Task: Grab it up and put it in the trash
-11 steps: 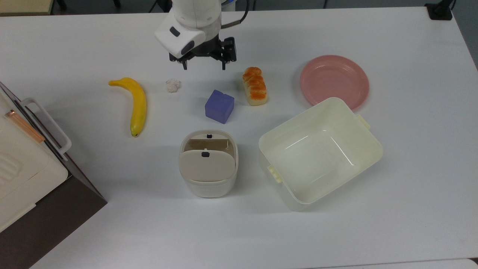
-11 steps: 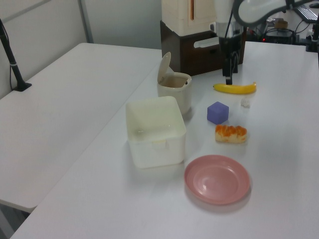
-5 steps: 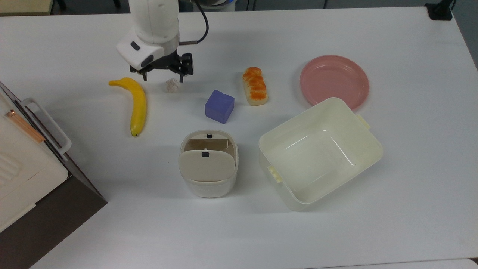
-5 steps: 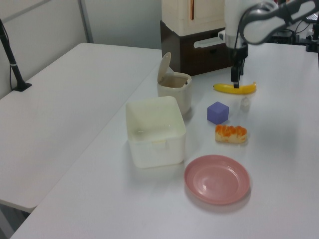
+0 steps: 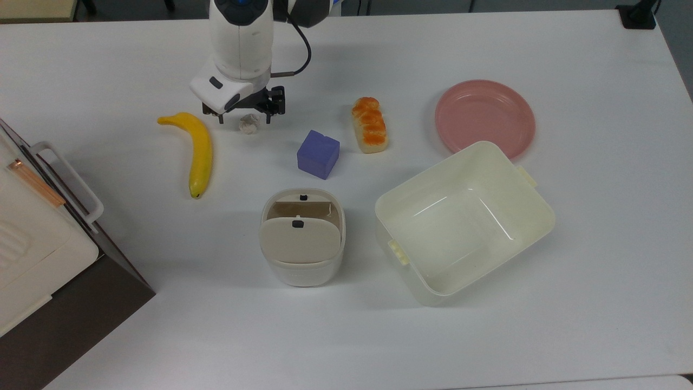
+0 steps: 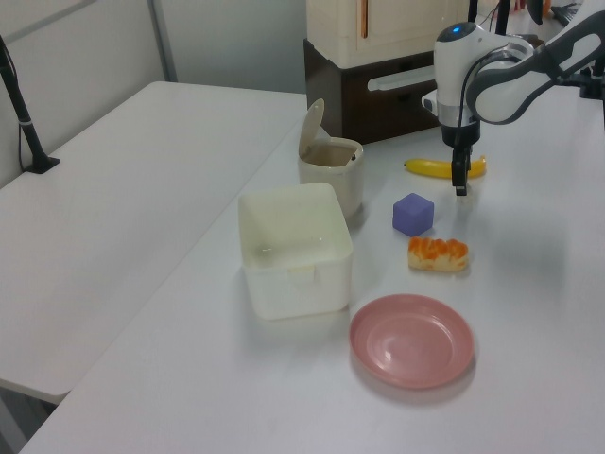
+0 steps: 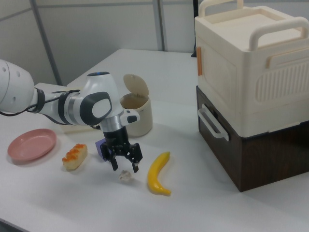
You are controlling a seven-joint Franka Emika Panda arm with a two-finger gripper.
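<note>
The small crumpled white paper wad (image 5: 249,123) (image 7: 126,176) lies on the white table between the banana and the purple cube. My gripper (image 5: 244,120) (image 7: 125,168) (image 6: 460,185) hangs open directly over it. One finger stands to each side of the wad in the top view, and the tips are just above it in the right view. The small cream trash bin (image 5: 302,254) (image 6: 331,168) (image 7: 136,116) stands nearer the top view's bottom, with its beige flap lid tilted open.
A banana (image 5: 198,149) lies to the top view's left of the wad, with a purple cube (image 5: 318,154) and a bread loaf (image 5: 370,124) to its right. A cream tub (image 5: 541,208), a pink plate (image 5: 484,116) and a large cream box on a brown base (image 5: 32,238) also stand on the table.
The arm swung from near the bread toward the top view's left, then shifted slightly right and lowered until its open fingers straddle the wad. Nothing else moved.
</note>
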